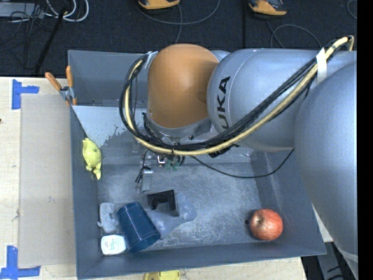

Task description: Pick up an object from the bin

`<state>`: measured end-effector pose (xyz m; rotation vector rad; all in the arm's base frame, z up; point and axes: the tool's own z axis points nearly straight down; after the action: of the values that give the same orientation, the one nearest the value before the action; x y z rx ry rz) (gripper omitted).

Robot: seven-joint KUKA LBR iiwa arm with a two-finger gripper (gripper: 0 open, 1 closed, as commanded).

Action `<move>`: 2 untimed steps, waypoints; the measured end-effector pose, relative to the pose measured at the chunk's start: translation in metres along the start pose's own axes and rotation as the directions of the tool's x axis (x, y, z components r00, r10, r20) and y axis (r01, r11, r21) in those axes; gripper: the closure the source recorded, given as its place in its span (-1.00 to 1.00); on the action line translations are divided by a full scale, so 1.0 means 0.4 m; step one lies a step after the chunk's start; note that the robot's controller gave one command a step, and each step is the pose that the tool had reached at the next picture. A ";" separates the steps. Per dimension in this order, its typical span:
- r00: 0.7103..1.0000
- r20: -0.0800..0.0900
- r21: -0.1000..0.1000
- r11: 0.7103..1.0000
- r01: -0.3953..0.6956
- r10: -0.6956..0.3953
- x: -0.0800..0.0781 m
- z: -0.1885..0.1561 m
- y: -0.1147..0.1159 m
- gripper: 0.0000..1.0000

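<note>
Gripper [144,178] low in bin [105,80]; open or closed: cannot tell. Small black block [162,200] just beside it, toward the near wall. Blue cup [137,227] lies beyond.

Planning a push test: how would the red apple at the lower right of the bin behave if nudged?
Round, so the red apple would probably roll when nudged. Its skin looks smooth, so it is perhaps slippery to grip.

Dark floor [192,25], loose cables [73,4] trailing along the far edge
</note>
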<state>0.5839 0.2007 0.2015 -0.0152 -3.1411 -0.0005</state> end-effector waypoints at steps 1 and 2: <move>0.996 0.008 -0.003 0.996 0.094 -0.094 0.058 0.049 -0.061 -1.00; 0.995 -0.001 0.002 0.995 0.097 -0.097 0.139 0.122 -0.152 -1.00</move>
<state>0.5278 0.1403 0.1526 0.1380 -3.1375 0.0021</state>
